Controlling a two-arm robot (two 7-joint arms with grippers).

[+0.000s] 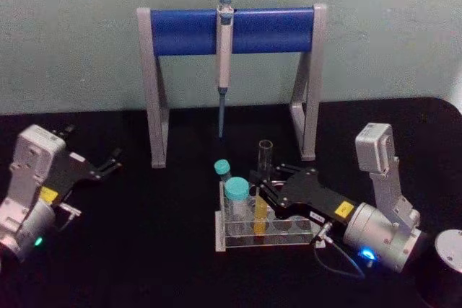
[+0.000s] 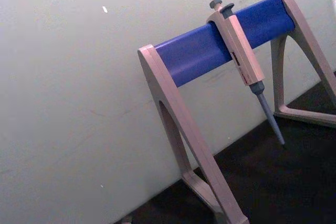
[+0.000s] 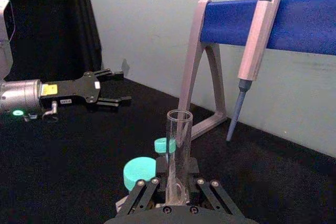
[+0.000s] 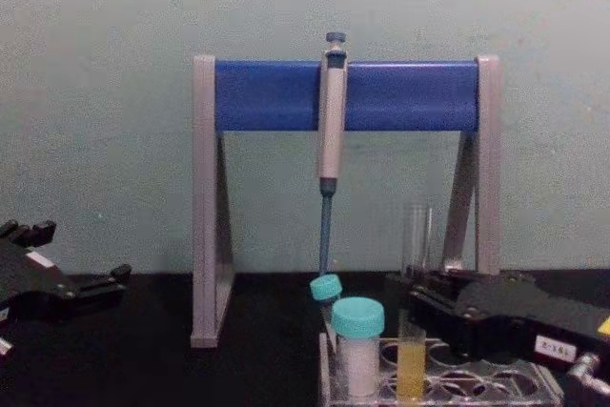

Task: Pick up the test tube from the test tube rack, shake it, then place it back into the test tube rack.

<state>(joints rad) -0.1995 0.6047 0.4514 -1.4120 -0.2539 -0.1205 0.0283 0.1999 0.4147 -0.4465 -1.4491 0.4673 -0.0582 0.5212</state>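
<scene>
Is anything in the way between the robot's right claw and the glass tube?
Nothing visible. The right gripper already has its fingers on either side of the tube, which stands in the rack. The teal-capped vials stand on the tube's far side. The left gripper sits off to the left.

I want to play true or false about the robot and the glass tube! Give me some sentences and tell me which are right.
1. The right gripper is at the test tube. True.
2. The test tube holds blue liquid. False: it is yellow-orange.
3. The pipette hangs on the blue-barred stand. True.
4. The left gripper holds a teal-capped vial. False: it holds nothing, and both vials stand in the test tube rack.
</scene>
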